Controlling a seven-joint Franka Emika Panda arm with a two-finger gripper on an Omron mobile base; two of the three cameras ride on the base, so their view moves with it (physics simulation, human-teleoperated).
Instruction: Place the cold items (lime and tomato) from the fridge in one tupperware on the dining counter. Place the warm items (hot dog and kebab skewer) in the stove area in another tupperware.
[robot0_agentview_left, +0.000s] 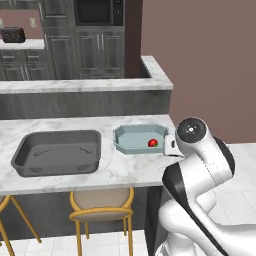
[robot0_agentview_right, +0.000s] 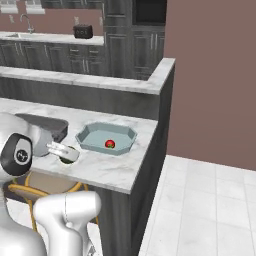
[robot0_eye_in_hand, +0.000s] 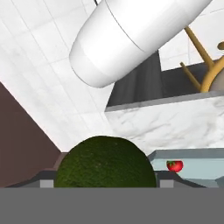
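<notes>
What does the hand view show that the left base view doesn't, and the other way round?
Hand view alone: a dark green lime up close between the hand's fingertips, apparently held.

Left base view alone: a dark grey tupperware lying empty, two yellow stools below the counter, and cabinets behind.

Both: the tomato sitting in the pale blue tupperware on the marble dining counter.
</notes>
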